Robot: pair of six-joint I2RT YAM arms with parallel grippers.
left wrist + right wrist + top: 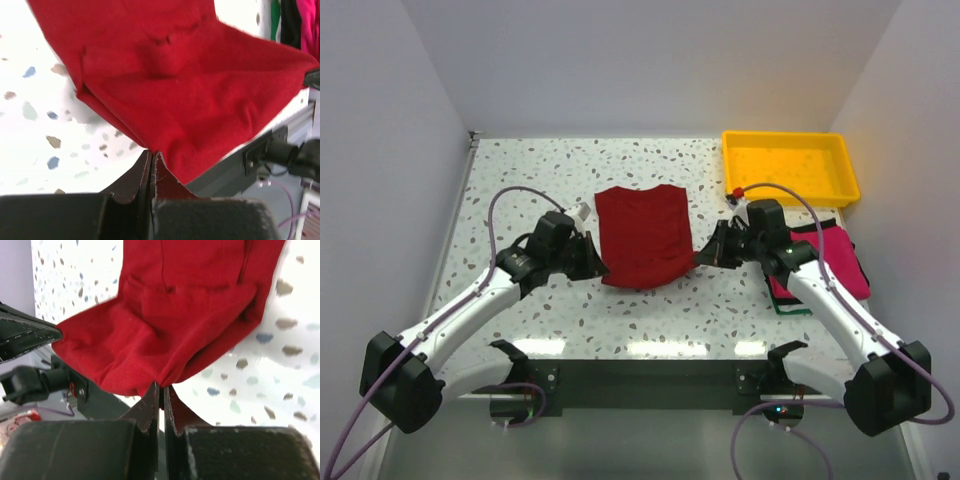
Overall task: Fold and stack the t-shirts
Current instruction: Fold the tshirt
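A dark red t-shirt (642,233) lies partly folded in the middle of the speckled table, its near edge lifted. My left gripper (600,266) is shut on the shirt's near left corner (150,145). My right gripper (700,257) is shut on the near right corner (161,382). In both wrist views the red cloth (170,320) hangs from the pinched jaws in loose folds. A pile of other t-shirts sits at the right: magenta-pink (840,258) on top, black and green edges (788,303) showing beneath, partly hidden by my right arm.
A yellow plastic tray (790,166) stands at the back right corner. White walls close in the table on three sides. The table's near edge and the dark arm mounts (650,375) lie well in front of the held cloth.
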